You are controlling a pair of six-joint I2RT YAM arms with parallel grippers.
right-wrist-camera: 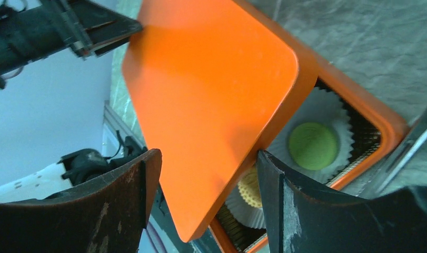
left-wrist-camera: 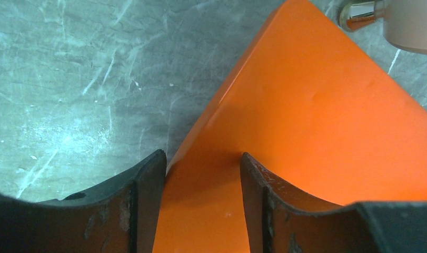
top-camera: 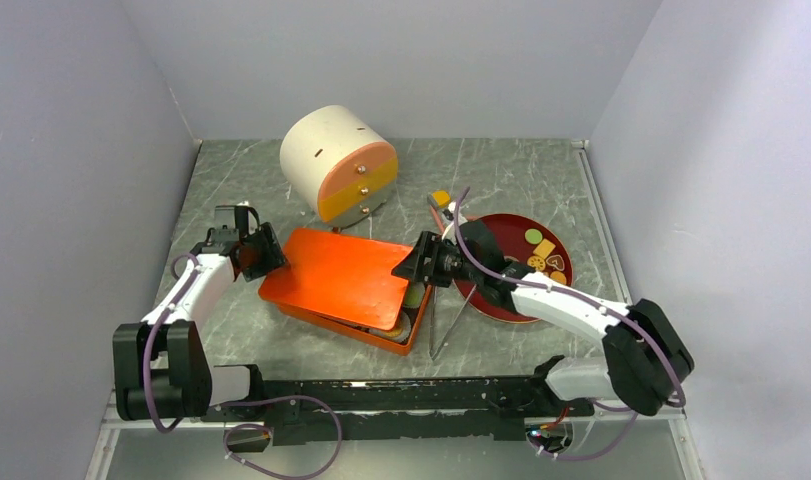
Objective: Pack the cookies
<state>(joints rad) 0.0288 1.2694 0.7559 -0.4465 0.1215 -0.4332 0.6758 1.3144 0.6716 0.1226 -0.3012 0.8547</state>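
Observation:
An orange box lies mid-table with its orange lid askew over it, the near right corner uncovered. In the right wrist view a green cookie and a yellow cookie sit in white paper cups inside the box. More cookies lie on a dark red plate: a green one, an orange-yellow square and a brown one. My left gripper is closing on the lid's left corner. My right gripper is open at the lid's right corner.
A cream cylinder with orange drawers stands behind the box. Metal tongs lie between the box and the plate. A utensil with a yellow head lies on the table behind the plate. Grey walls close in on the left, back and right.

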